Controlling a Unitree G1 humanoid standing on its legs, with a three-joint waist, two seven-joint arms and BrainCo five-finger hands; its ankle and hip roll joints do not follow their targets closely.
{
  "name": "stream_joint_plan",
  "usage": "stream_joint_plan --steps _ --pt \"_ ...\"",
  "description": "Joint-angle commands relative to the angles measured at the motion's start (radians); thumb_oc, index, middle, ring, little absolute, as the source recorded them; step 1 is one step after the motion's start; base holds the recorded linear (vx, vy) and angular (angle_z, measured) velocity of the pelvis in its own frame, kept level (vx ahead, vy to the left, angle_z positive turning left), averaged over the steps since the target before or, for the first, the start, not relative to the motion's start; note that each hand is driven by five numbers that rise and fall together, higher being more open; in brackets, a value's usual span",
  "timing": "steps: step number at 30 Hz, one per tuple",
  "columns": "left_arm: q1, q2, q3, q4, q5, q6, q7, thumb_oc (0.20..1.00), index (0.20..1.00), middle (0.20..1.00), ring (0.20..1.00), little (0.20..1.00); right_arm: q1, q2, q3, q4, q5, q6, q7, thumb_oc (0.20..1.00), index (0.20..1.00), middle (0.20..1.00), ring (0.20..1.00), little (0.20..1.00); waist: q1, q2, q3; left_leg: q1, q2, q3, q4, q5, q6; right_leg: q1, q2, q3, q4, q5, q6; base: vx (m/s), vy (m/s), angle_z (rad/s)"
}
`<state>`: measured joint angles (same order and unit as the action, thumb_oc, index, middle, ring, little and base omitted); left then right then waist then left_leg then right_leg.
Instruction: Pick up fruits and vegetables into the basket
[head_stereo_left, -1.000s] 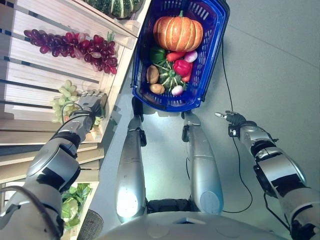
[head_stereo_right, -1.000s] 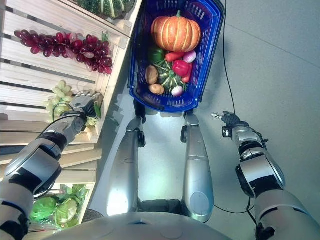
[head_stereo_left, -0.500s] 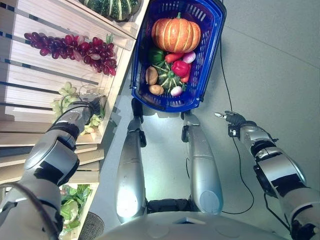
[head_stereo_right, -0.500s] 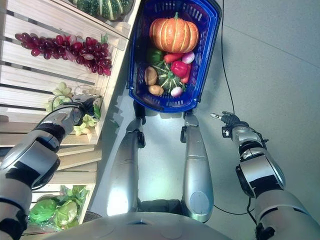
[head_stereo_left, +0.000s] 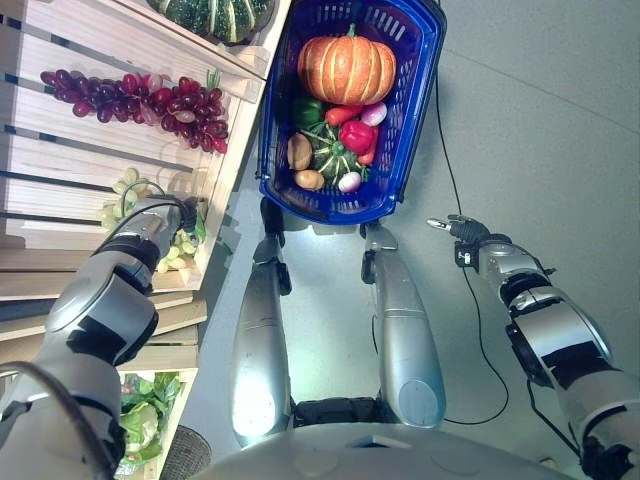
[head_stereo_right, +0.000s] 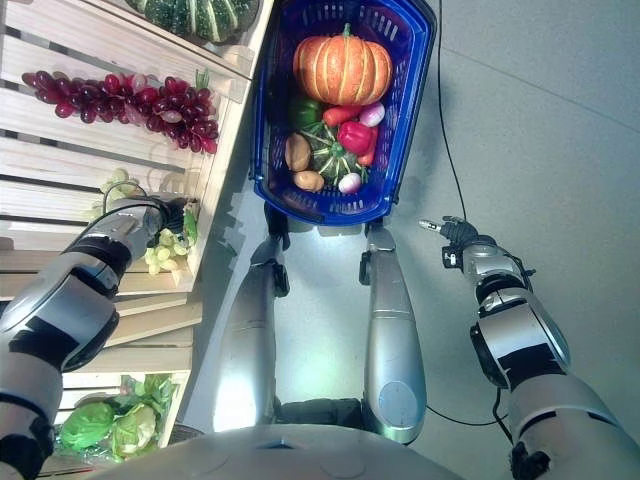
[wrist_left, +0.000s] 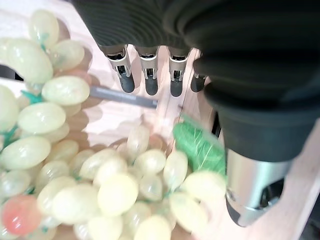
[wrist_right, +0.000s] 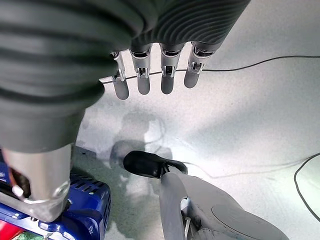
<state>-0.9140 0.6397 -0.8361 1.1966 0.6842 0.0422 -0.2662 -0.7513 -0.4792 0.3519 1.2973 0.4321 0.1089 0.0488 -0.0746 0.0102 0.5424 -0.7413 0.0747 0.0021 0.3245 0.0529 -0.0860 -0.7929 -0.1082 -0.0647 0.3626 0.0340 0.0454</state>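
The left hand (wrist_left: 150, 55) is parked right over the bunch of pale green plastic grapes (wrist_left: 107, 185) on the slatted wooden shelf (head_stereo_left: 60, 130), fingers straight, nothing gripped. The right hand (wrist_right: 150, 70) is hung out over the floor, fingers loose and empty. The blue plastic basket (head_stereo_left: 415, 90) is sat on the floor beside the shelf, already loaded with an orange pumpkin (head_stereo_left: 346, 68), peppers and other veg.

Slatted wooden shelves (head_stereo_left: 60, 120) beside grey floor (head_stereo_left: 540, 120)

Wooden shelf (head_stereo_left: 60, 150): red grapes (head_stereo_left: 140, 97), green grapes (wrist_left: 100, 185).
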Motion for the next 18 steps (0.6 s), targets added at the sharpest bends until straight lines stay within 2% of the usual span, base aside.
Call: stream_joint_plan --steps 1,3,12,18 --pt "0.177 -0.036 0.004 0.091 -0.035 0.086 0.093 1.0 1.0 1.0 1.0 1.0 0.055 -0.031 0.014 0.034 0.026 0.008 -0.01 1.0 1.0 1.0 1.0 1.0 0.042 -0.016 -0.022 -0.041 -0.054 0.022 0.026 -0.029 0.029 0.041 0.057 -0.071 0.031 -0.085 -0.012 0.0 0.0 0.0" --pt "0.165 -0.033 0.023 0.094 0.027 0.097 0.093 1.0 1.0 1.0 1.0 1.0 0.06 -0.03 0.013 0.037 0.028 0.003 -0.006 1.0 1.0 1.0 1.0 1.0 0.045 -0.018 -0.022 -0.044 -0.054 0.019 0.029 -0.029 0.027 0.039 0.056 -0.07 0.033 -0.085 -0.013 0.0 0.0 0.0" --pt "0.198 -0.043 0.068 0.139 0.129 0.17 0.066 1.0 1.0 1.0 1.0 1.0 0.067 -0.027 0.013 0.029 0.031 0.0 -0.004 1.0 1.0 1.0 1.0 1.0 0.048 -0.021 -0.022 -0.031 -0.057 0.017 0.021 -0.024 0.028 0.053 0.058 -0.076 0.028 -0.085 -0.018 0.0 -0.001 0.0" --pt "0.201 -0.049 0.066 0.158 0.227 0.176 -0.012 1.0 1.0 1.0 1.0 1.0 0.065 -0.028 0.014 0.031 0.033 0.002 -0.002 1.0 1.0 1.0 1.0 1.0 0.046 -0.024 -0.022 -0.033 -0.054 0.02 0.025 -0.027 0.03 0.051 0.057 -0.078 0.033 -0.088 -0.021 0.0 0.0 0.0"
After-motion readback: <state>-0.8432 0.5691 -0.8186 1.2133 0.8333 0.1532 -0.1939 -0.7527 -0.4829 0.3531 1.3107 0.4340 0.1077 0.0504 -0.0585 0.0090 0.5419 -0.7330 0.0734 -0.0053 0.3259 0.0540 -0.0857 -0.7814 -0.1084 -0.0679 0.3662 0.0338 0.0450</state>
